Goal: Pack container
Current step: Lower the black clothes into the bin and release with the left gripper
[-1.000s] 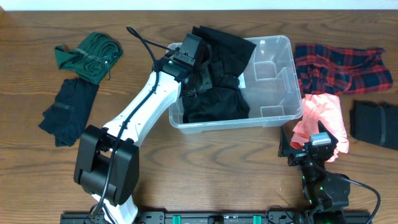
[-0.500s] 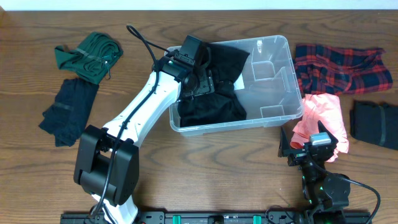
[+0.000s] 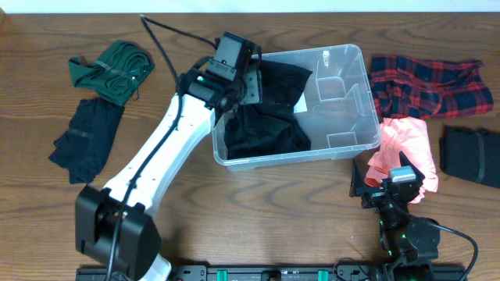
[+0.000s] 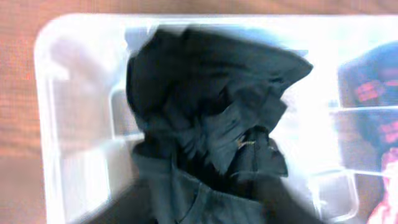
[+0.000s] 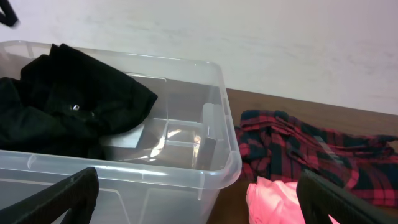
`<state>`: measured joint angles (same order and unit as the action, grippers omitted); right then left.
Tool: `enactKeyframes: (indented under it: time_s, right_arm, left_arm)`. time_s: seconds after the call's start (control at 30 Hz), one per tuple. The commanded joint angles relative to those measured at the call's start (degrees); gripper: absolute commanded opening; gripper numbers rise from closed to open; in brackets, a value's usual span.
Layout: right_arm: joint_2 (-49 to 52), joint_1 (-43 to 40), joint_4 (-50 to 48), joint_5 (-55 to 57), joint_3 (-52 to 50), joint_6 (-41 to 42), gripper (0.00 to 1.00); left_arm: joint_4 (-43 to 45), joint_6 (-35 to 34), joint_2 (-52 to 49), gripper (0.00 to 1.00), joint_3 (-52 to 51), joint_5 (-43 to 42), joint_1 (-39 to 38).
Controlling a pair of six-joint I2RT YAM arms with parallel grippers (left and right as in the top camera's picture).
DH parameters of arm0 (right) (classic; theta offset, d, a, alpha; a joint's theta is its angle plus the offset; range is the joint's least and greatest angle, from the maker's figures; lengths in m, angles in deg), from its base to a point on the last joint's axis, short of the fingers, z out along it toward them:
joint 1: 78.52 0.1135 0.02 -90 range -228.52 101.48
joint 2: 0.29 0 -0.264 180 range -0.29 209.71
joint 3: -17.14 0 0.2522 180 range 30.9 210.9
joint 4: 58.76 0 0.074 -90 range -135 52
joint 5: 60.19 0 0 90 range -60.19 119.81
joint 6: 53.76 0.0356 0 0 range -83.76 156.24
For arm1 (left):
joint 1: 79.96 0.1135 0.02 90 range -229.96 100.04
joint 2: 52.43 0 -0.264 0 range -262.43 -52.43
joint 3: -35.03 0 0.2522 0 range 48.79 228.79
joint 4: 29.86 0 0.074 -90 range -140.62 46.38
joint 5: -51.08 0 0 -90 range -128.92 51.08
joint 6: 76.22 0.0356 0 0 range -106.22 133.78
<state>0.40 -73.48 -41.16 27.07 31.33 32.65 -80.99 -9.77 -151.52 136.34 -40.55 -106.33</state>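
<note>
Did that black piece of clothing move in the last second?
Yes. The black garment poked past the container's far rim earlier; now it lies lower, wholly inside the walls.

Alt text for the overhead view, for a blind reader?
The left gripper is over the left end of a clear container on a wooden table, above a crumpled black garment inside it. A green garment and a navy garment lie to its left; a plaid garment, a pink garment and a dark cloth to its right.
</note>
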Motion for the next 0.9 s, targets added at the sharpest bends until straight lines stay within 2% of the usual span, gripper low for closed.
enactKeyframes:
  time_s: [0.0,0.07,0.3,0.5,0.67,0.87]
  right_arm:
    - [-0.28,-0.52,0.24,0.37,-0.11,-0.33,0.99]
    - [-0.28,-0.52,0.24,0.37,-0.11,-0.33,0.99]
    - [-0.28,-0.52,0.24,0.37,-0.11,-0.33,0.99]
    - [-0.28,-0.52,0.24,0.37,-0.11,-0.33,0.99]
    - [-0.28,-0.52,0.24,0.37,-0.11,-0.33,0.99]
    - [-0.28,-0.52,0.24,0.37,-0.11,-0.33,0.99]
  left_arm:
    - [0.68,4.52,-0.46,0.15,0.85,1.25,-0.42]
    - [1.53,5.95,-0.98,0.06,0.85,1.25,-0.70]
    - [1.42,6.23,-4.98,0.06,0.76,1.27,-1.16]
    - [-2.12,7.50,-10.34,0.06,0.74,1.38,-1.14]
    - [-5.49,7.48,-15.91,0.06,0.70,9.84,-1.14]
    - [-5.62,8.13,-21.66,0.06,0.70,10.73,-1.03]
